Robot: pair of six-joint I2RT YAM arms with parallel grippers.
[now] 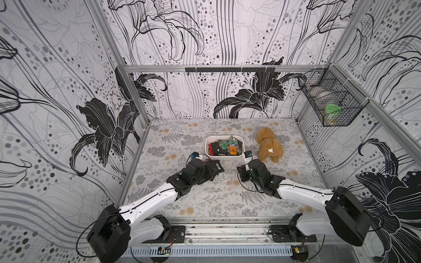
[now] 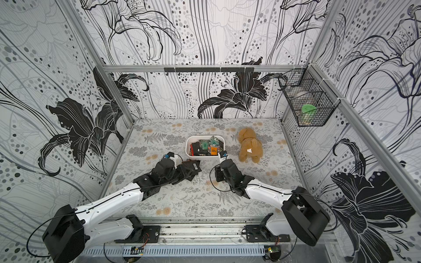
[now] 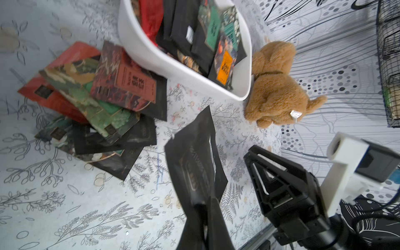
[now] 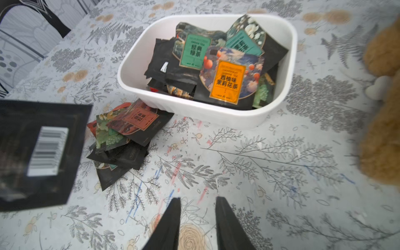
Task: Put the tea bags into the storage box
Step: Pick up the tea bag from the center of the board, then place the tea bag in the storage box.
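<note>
Tea bags point(image 3: 121, 86) beside storage box point(image 3: 151, 58), left end effector point(image 3: 204, 205) clamping black sachet point(image 3: 194, 155)

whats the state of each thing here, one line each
storage box: upright, partly filled with tea bags
tea bag pile: loose on table beside box
left pincer: shut on black tea bag
black tea bag: held, not yet boxed
right pincer: open, empty
plush toy: on table, untouched

Both top views: high, near-side, facing down and forward, whole table point(image 1: 205, 198) covered. Wrist views: low, close; share storage box point(image 3: 173, 67).
</note>
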